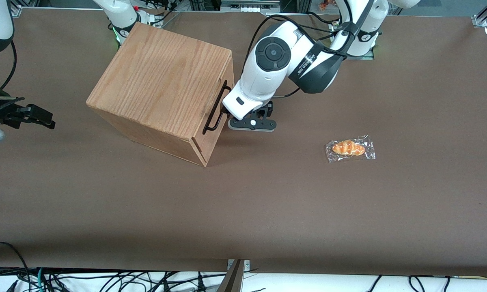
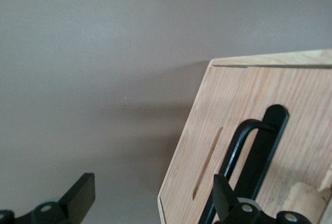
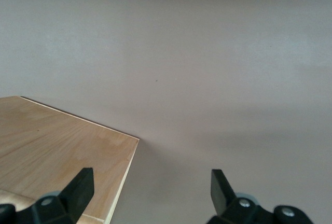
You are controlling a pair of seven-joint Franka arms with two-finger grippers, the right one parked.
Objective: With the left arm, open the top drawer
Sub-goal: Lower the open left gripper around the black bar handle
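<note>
One black-handled top drawer (image 1: pixel 223 106), shut — gripper (image 1: pixel 227 118) beside

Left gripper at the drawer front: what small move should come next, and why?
Probably shift the gripper sideways until the handle sits between its fingers, then close. In the wrist view the fingers are spread wide, one finger in front of the bar and the other over bare table, so nothing is gripped. The top drawer looks closed.

Left arm (image 1: pixel 286 61) bent low, gripper (image 2: pixel 150 203) fingers apparently spread wide
</note>
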